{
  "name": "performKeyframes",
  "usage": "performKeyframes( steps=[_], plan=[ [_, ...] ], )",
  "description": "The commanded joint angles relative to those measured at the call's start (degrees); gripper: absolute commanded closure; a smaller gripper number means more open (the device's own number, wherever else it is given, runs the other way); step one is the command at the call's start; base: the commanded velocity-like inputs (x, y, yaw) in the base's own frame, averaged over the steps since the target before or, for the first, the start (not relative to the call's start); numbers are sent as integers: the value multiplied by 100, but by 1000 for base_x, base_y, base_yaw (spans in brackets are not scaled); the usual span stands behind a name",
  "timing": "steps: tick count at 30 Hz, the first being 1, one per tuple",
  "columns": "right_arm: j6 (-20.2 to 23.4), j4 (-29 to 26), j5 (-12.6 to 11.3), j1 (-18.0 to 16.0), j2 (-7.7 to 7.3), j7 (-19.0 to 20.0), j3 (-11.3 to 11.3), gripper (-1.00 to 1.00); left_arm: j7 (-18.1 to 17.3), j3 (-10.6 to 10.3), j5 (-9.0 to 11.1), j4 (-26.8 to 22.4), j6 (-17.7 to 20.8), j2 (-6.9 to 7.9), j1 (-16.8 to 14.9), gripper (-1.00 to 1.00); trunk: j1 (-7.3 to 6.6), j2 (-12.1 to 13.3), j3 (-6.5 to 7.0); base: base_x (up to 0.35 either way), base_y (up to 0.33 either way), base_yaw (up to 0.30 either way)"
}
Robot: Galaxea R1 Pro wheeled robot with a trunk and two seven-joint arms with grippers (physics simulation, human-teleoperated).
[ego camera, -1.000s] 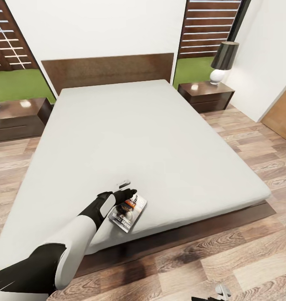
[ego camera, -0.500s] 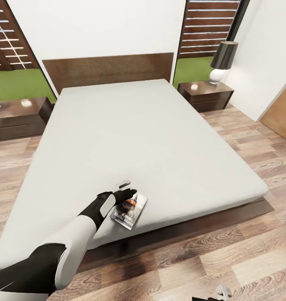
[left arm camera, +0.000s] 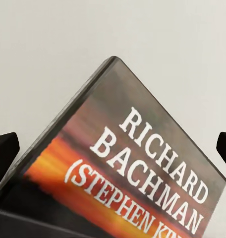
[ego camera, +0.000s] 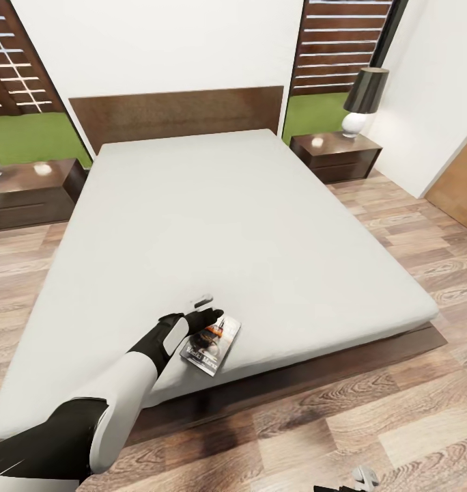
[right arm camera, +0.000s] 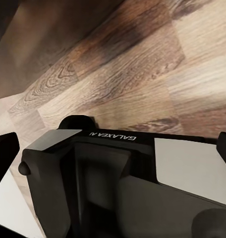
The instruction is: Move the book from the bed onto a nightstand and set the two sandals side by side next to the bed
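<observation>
The book [ego camera: 211,344], dark with an orange strip, lies tilted at the near edge of the bed [ego camera: 233,219], one corner under my left gripper [ego camera: 207,309]. Up close, the book [left arm camera: 138,173] shows its white "RICHARD BACHMAN" lettering and spans the gap between the two dark fingertips [left arm camera: 5,153], which stand wide apart. One nightstand [ego camera: 30,193] stands left of the bed, the other nightstand [ego camera: 336,157] to its right. My right gripper [ego camera: 363,475] hangs low over the floor, open and holding nothing. The sandals are out of view.
A black-shaded lamp [ego camera: 364,102] stands on the right nightstand. Wood-plank floor [ego camera: 397,410] runs around the bed's foot and right side. A wooden door [ego camera: 462,184] is at the far right. In the right wrist view, my own dark base [right arm camera: 108,183] sits below the gripper.
The whole picture shifted slightly a second ago as the camera moved. Since then my left arm and the book have held still.
</observation>
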Motion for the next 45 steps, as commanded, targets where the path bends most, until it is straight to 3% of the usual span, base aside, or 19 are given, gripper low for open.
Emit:
performKeyframes(
  steps=[1,45],
  plan=[
    [27,15,-61,-7,0,28,41,-100,-6,12,18,-6,31,-1,-1,-100,0,-2,-3,0,0,0],
    [35,15,-62,-7,0,28,41,-100,-6,11,20,-2,31,-6,-1,-100,0,-2,-3,-49,0,0]
  ],
)
